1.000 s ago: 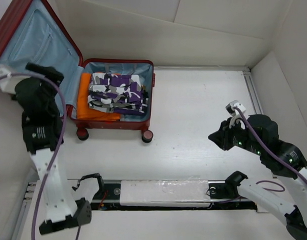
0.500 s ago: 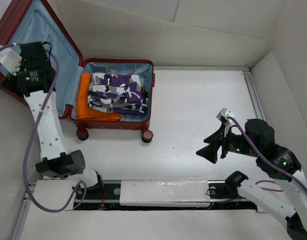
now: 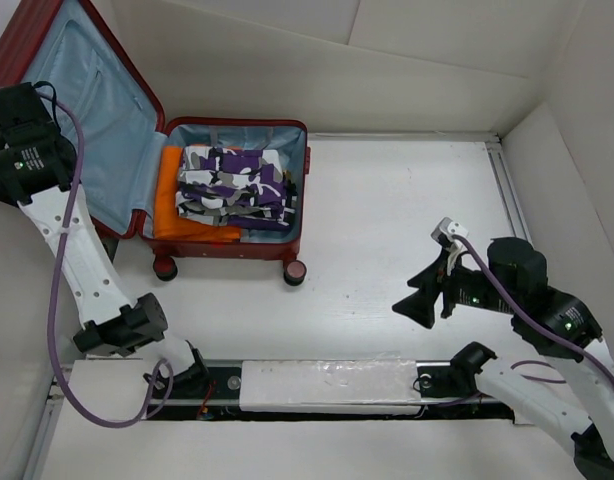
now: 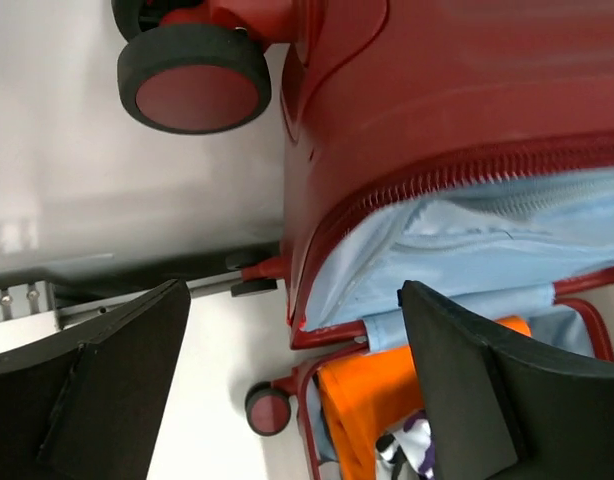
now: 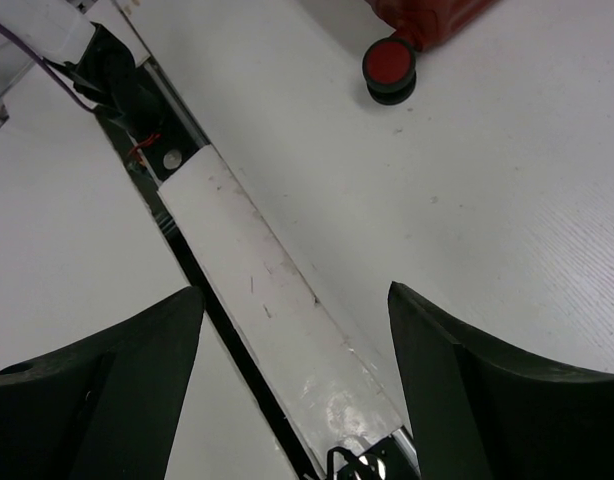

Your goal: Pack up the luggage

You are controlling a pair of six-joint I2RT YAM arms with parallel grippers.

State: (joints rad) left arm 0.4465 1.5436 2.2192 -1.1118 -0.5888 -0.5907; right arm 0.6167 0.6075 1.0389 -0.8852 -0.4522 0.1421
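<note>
Beside the suitcase (image 3: 227, 247) lid (image 3: 97, 110), our left claw (image 4: 290, 300) gapes empty — right claw (image 5: 295, 295) too, well away; clothes (image 3: 232, 190) lie packed — next, we judge, push the lid shut.

luggage (image 3: 112, 120) lid cut off top-left, orange garment (image 3: 167, 200) mostly covered

You get bright light, soft shadows, and glare on the white strip (image 5: 267, 290) between the fingers (image 5: 97, 400) of your right gripper (image 5: 296, 292).
</note>
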